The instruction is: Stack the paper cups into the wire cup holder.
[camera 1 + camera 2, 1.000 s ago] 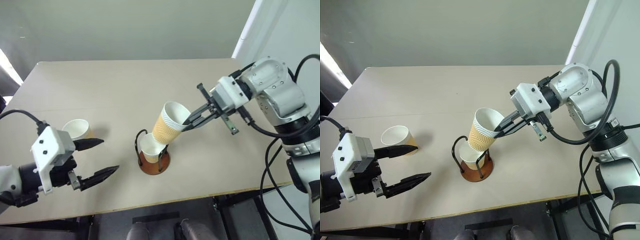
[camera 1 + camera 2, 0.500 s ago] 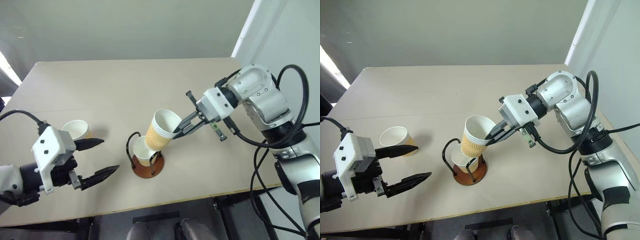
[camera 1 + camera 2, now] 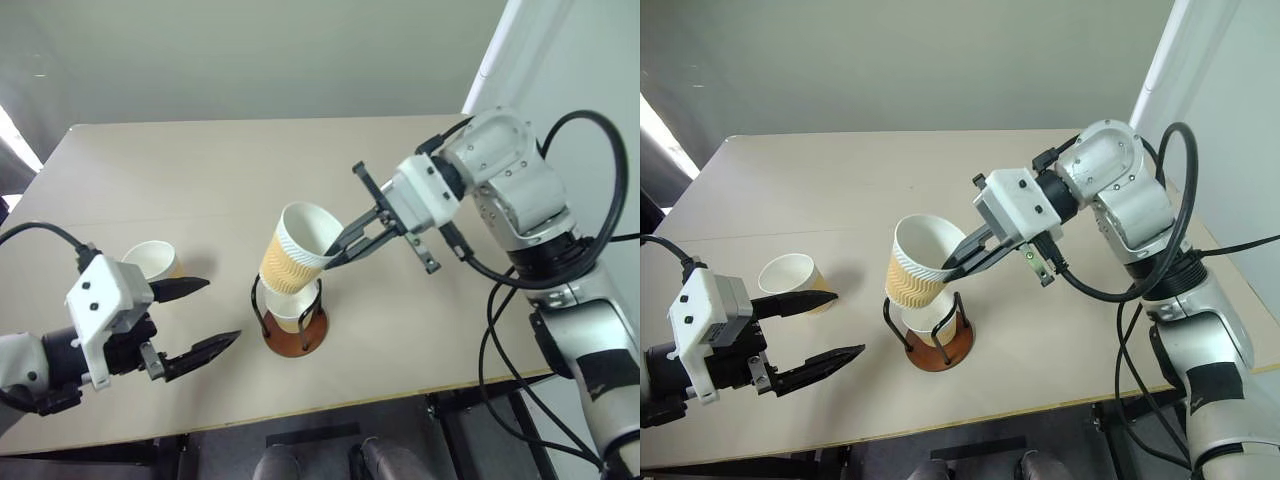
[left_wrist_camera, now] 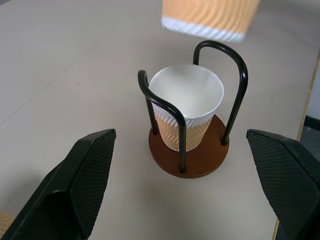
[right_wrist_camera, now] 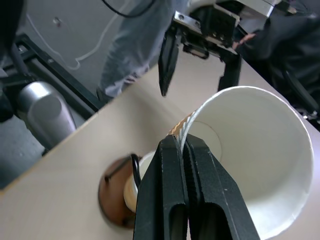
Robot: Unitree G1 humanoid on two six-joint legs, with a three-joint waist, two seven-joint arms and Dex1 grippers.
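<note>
Paper cup (image 3: pixel 296 250) at frame centre is pinched at its rim by the right gripper (image 3: pixel 338 254), tilted above the wire cup holder (image 3: pixel 294 325); left gripper (image 3: pixel 200 318), lower left, is spread wide, holding nothing

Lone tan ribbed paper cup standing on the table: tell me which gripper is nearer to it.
Left. The left gripper hangs open right beside the lone tan ribbed paper cup, while the right gripper is well off across the table, pinching another cup's rim.
</note>
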